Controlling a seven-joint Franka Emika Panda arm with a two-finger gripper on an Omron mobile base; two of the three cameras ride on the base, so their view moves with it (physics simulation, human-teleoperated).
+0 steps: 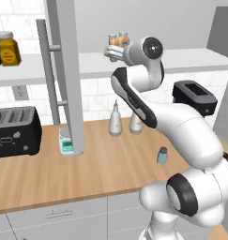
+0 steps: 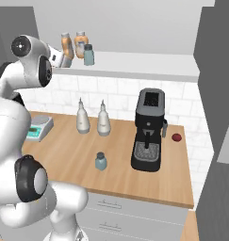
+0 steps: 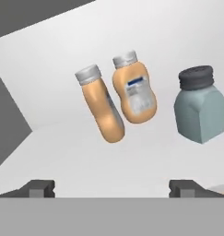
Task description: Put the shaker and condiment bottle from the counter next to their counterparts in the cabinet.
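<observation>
Two orange bottles stand side by side on the white shelf of the cabinet [image 2: 149, 66]. In the hand view the condiment bottle [image 3: 100, 109] is on the left with its long axis running from the grey cap at the upper left down to its rounded base. Its base sits against the lower side of its twin [image 3: 134, 90], while the caps are a little apart. The twin's pale label faces the camera and its cap points up in that view, tilted only slightly. To the right of the pair, apart from them, stands the cabinet's own blue-grey shaker [image 3: 199, 111] with its dark cap up. From the right base view the same three appear upright in a row near the shelf's front edge. The gripper [image 3: 112, 186] is spread wide and holds nothing; its two fingertips [image 3: 39, 188] show low in the hand view, with the bottles beyond them and clear of them. The other shaker [image 2: 101, 161] stands upright on the counter [image 2: 64, 155], cap up, in front of two white teardrop bottles [image 2: 83, 117] and left of the black coffee machine [image 2: 150, 132]. The cabinet's grey door [image 1: 68, 75] stands open in the left base view.
</observation>
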